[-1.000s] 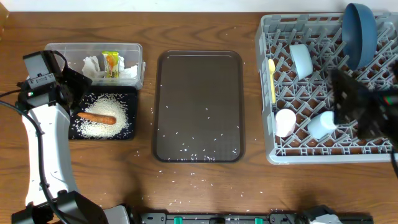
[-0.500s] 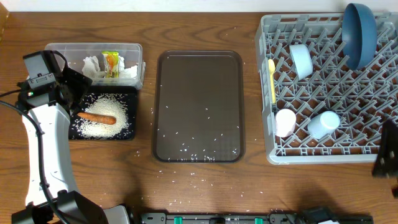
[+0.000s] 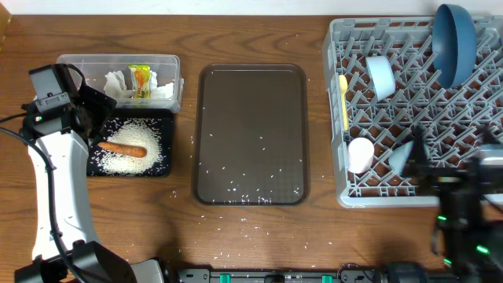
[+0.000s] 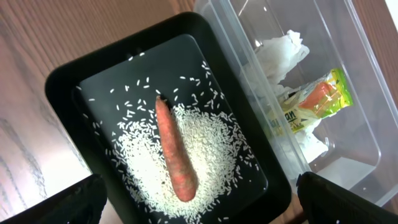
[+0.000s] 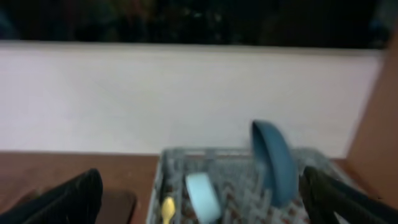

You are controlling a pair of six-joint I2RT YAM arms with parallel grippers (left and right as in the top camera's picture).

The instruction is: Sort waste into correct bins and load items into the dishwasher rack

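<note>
Left gripper (image 4: pixel 199 199): we see it spread, empty, over the carrot (image 4: pixel 176 152) in the black tray (image 4: pixel 68 87)
Right gripper (image 5: pixel 200 193): parted, empty, at the rack (image 3: pixel 409 118) near-right corner

Nothing here I can actually read, tbh. The snack wrapper (image 4: pixel 314 102) in the clear tub (image 4: pixel 354 56) has some dark print, but it's too small and blurry to make out.

**Bins to my left, rack to my right**

On my overhead feed the tub (image 3: pixel 118 57) sits far left, with the tissues (image 3: pixel 118 82) and wrapper (image 3: pixel 141 79) in it. The small tray (image 3: pixel 170 145) touches its near side and holds the rice (image 3: pixel 134 161), with the carrot (image 3: pixel 122 148) on top. The serving tray (image 3: pixel 251 110) lies in the middle. The rack (image 3: pixel 393 23) on the right holds the plate (image 3: pixel 453 43) at its far corner and the bowl (image 3: pixel 381 76) left of that. The spoon (image 3: pixel 343 102) lies along its left edge and two cups (image 3: pixel 361 154) sit near the front.
</note>
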